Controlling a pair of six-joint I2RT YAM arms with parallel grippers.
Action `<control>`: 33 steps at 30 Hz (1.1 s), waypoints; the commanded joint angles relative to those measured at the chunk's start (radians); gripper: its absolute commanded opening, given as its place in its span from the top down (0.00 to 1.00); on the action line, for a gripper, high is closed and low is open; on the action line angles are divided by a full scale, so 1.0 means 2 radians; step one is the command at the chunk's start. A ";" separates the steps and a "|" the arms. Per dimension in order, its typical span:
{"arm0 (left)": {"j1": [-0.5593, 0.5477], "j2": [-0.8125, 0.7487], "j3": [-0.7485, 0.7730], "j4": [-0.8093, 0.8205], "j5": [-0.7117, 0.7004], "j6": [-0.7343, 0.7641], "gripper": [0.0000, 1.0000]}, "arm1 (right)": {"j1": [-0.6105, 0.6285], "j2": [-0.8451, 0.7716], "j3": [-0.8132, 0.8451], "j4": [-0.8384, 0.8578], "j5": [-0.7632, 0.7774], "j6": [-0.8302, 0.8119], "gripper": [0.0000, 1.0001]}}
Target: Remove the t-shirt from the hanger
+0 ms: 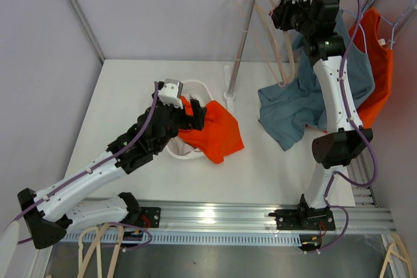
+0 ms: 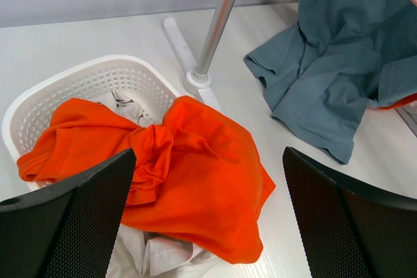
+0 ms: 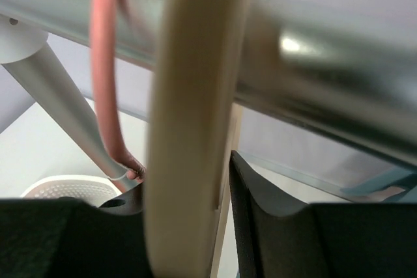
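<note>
Clamping beige hanger (image 3: 189,96), right tool (image 1: 285,1), teal t-shirt (image 1: 290,112) hanging below

The garment rail (image 3: 326,50) is gleaming as polished metal; the cream hanger (image 3: 189,128) is looking smooth and faintly glossy; the orange t-shirt (image 2: 202,180) is showing matt, creased cloth.

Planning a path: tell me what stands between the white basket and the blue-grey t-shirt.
The rack's upright pole and its foot stand there; the left wrist view shows it.
</note>
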 commanded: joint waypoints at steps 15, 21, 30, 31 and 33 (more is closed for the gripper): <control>-0.006 -0.016 -0.002 0.011 0.005 0.003 0.00 | 0.005 -0.127 -0.007 -0.137 0.061 -0.006 0.59; -0.011 -0.015 0.000 0.009 0.005 0.003 0.00 | 0.005 -0.212 -0.067 -0.156 0.081 -0.009 0.57; -0.013 -0.010 -0.002 0.016 0.011 0.003 0.00 | -0.171 -0.227 -0.046 -0.199 0.051 0.019 0.56; -0.013 -0.009 -0.001 0.016 0.011 0.002 0.00 | -0.180 -0.220 -0.044 -0.200 0.057 0.020 0.56; -0.013 -0.007 -0.002 0.016 0.013 0.001 0.01 | -0.202 -0.210 -0.033 -0.202 0.060 0.024 0.56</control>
